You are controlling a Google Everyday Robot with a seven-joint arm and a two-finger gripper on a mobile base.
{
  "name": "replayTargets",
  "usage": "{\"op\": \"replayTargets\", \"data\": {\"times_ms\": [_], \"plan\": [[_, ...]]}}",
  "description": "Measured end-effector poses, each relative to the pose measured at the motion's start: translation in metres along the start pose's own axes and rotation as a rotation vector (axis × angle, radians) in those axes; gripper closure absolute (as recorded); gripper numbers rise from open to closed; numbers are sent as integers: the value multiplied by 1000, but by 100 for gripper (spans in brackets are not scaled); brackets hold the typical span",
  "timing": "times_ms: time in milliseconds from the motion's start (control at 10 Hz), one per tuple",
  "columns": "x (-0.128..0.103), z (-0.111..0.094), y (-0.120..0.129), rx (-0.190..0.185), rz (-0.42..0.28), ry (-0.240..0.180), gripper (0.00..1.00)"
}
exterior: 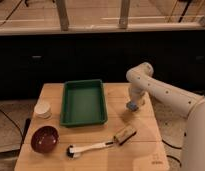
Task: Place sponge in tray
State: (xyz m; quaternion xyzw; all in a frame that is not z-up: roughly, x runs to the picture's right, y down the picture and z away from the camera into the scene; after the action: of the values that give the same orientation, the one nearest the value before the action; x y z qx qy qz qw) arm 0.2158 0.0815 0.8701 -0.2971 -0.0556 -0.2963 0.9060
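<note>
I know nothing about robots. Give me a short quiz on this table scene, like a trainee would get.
1. True or false: the sponge already lies inside the green tray.
2. Pick one. The gripper is: A) inside the tray, open; B) right of the tray in the picture, shut on the sponge; C) left of the tray, open.
3. Which round dark-red thing sits near the front left corner of the table?

Key: 1 false; 2 B; 3 the bowl.
</note>
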Motion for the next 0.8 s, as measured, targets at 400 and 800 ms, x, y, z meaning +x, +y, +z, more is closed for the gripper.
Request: {"op": "replayTargets", "data": {"times_ms": [400, 800], "plan": [[-3, -20, -11, 15, -31, -6, 100], [-15, -46, -31, 28, -95, -18, 100]]}}
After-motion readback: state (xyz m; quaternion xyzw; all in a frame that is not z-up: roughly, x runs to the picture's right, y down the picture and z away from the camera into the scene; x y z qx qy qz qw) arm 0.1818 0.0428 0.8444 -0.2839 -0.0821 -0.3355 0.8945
